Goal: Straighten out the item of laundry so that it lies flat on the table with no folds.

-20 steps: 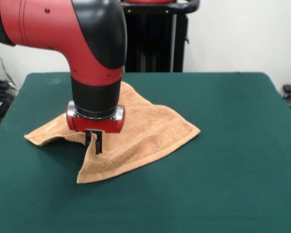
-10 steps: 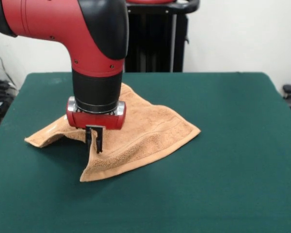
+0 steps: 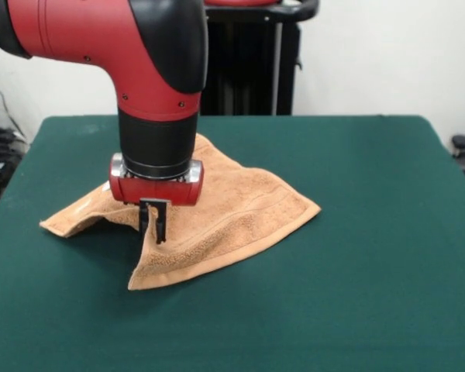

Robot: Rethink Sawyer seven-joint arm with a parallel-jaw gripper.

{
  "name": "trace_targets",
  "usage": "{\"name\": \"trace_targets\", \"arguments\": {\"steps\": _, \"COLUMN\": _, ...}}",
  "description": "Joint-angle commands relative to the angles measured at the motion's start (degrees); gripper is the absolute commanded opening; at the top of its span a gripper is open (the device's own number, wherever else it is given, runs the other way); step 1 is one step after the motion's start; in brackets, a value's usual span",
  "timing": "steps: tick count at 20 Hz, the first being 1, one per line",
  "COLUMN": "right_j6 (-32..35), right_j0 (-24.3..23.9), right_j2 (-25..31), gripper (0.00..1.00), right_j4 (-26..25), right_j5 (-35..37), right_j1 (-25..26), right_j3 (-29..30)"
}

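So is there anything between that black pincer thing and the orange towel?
Nothing, as the front view shows: the end effector is closed directly on a raised fold of the towel, which tents up from the green table.

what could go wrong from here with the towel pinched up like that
1. The fingers hold only a raised ridge of the towel, so the terry may slip free before the fold is drawn out.
2. The corner near the table's front edge hangs folded below the pinch; pulling the wrong way could tuck it under and deepen the crease.
3. Most of the towel lies loose on the felt, so a pull may drag it whole.
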Motion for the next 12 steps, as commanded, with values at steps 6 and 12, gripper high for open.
{"name": "trace_targets", "arguments": {"steps": 6, "right_j6": 6.57, "right_j0": -0.10, "right_j2": 1.48, "gripper": 0.00, "right_j4": 2.06, "right_j5": -2.41, "right_j1": 2.07, "right_j3": 6.15}}
{"name": "trace_targets", "arguments": {"steps": 12, "right_j6": 6.39, "right_j0": -0.36, "right_j2": 1.78, "gripper": 0.00, "right_j4": 2.01, "right_j5": -3.27, "right_j1": 1.35, "right_j3": 6.51}}
